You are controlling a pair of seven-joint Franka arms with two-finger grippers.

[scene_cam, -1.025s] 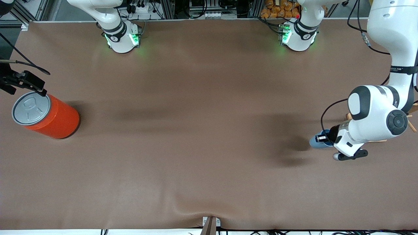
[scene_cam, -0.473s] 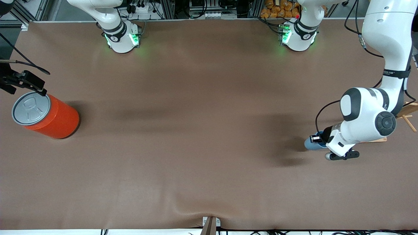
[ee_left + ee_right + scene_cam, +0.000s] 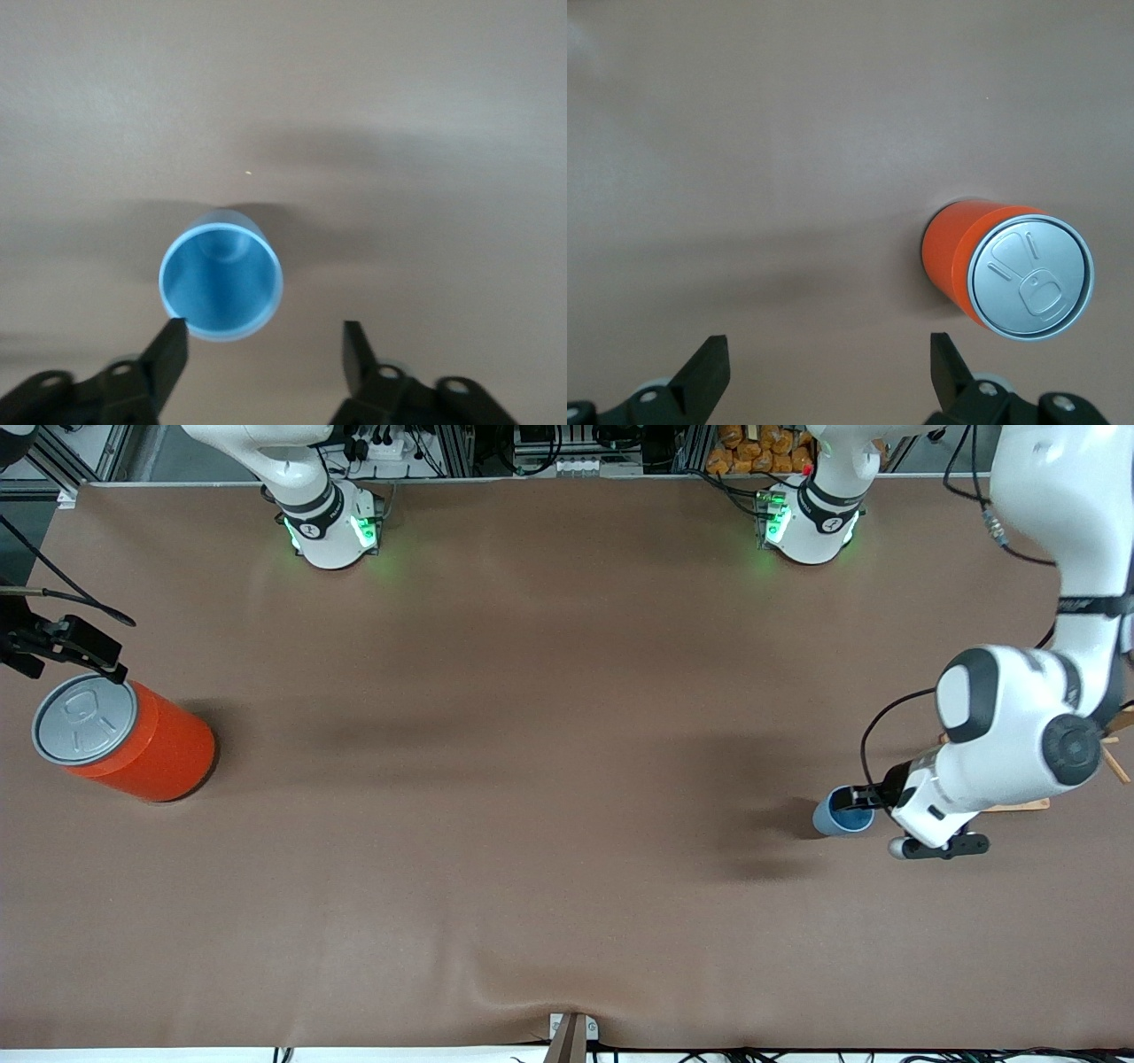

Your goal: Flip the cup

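Front view: we are seeing the cup (image 3: pixel 842 816) standing mouth-up, flip apparently done; left gripper (image 3: pixel 264 347) is hanging spread, released; right gripper (image 3: pixel 827 361) is waiting spread over the table beside the orange can (image 3: pixel 124 735).

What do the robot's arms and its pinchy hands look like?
Both arms are smooth, rounded and white, with dark grey rings and round caps at the joints. Each base glows with small green lights. Thin black cables run along the left arm. The left gripper and the right gripper each have two flat black fingers on black brackets with round holes and silver screws.
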